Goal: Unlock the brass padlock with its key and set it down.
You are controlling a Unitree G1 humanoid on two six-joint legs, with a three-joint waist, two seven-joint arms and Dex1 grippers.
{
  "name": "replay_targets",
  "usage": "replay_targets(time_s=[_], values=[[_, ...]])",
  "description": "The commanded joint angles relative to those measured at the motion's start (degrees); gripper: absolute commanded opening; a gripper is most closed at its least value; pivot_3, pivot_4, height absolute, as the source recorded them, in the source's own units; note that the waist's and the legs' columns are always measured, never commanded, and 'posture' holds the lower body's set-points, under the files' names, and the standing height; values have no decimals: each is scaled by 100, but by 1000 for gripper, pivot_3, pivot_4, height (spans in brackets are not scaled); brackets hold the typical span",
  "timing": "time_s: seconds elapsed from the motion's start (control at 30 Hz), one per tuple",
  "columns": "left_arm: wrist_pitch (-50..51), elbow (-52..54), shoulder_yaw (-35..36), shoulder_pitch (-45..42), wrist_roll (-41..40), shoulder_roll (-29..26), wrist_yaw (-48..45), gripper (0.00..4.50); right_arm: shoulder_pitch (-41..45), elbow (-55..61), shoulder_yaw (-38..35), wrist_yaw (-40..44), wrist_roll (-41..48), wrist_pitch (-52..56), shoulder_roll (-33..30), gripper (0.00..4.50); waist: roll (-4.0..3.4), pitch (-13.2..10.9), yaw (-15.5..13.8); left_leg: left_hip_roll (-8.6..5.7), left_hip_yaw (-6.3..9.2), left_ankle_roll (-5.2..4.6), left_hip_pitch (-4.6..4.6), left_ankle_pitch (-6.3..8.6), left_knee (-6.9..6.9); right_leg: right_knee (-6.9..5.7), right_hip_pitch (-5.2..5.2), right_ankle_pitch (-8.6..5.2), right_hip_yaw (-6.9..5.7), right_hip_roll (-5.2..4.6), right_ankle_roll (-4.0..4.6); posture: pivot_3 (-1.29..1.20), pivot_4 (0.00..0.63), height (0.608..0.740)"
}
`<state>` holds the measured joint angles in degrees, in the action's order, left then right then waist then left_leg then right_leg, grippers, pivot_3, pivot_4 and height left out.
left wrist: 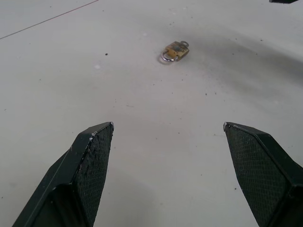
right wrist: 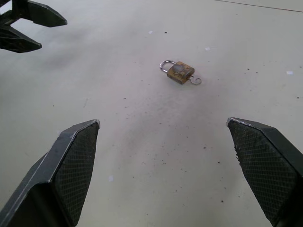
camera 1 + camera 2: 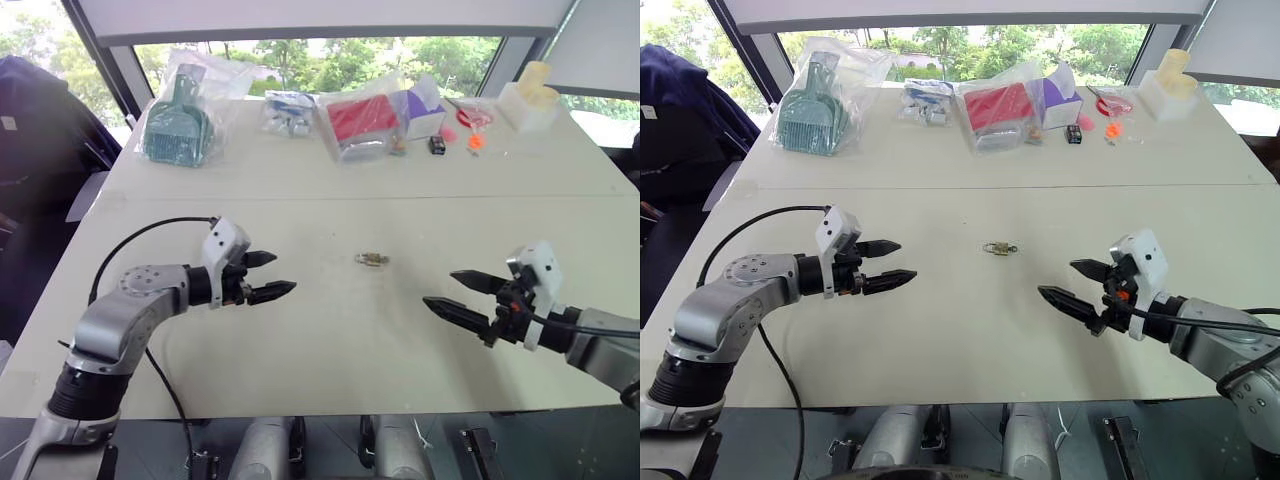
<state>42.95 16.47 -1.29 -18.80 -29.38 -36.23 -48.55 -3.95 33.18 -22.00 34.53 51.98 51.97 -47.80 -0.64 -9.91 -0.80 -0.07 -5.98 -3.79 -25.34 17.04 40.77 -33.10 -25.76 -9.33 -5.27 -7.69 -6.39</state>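
A: Where's the lock?
B: Tiny yellow-brass padlock with thin silvery shackle (image 2: 179,72) lies flat on the white counter (image 3: 330,330), mid-way between both arms, touching neither. Small key or ring sticks out of its base end, too small to be sure.
A: Tools?
B: Left tool (image 3: 262,276) spread wide, empty. Right tool (image 3: 460,296) spread wide, empty. Both hover off the counter, aimed at the lock.
A: Step?
B: Approach, I'd say. Best pinch the body with one tool, keep the key end exposed for the other. Risk: it's flat and small, could skid away.
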Motion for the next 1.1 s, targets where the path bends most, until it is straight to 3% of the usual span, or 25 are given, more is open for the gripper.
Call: replay_targets(time_s=[0.03, 0.87, 1.03, 1.1], values=[[-101, 226, 116, -26, -82, -9, 7, 3897, 110, 1, 30, 50, -49, -124, 7, 4460, 0, 0, -1, 0, 0, 0, 0, 0, 0, 0, 0, 0, 0, 0, 0, 0, 150, 735], [-410, -123, 22, -286, 168, -76, -33, 3897, 249, 59, 332, -75, -165, -206, 273, 4460, 0, 0, -5, -1, 0, 1, 0, -1, 0, -1, 0, 0, 0, 0, 0, 0, 150, 735], [-955, -871, -351, -1055, 572, 32, -370, 3897, 377, 68, 277, -422, -134, -232, 569, 4460, 1, 0, -22, -2, 0, 6, 0, -5, 2, -3, 1, 1, -2, 1, 0, 0, 150, 735], [-1491, -1658, -809, -1852, 969, 322, -677, 3897, 375, 22, 200, -596, -205, -221, 647, 4460, 2, 0, -79, -4, 0, 5, 1, -5, 3, -2, 4, 1, -2, 0, 0, 0, 150, 735]])
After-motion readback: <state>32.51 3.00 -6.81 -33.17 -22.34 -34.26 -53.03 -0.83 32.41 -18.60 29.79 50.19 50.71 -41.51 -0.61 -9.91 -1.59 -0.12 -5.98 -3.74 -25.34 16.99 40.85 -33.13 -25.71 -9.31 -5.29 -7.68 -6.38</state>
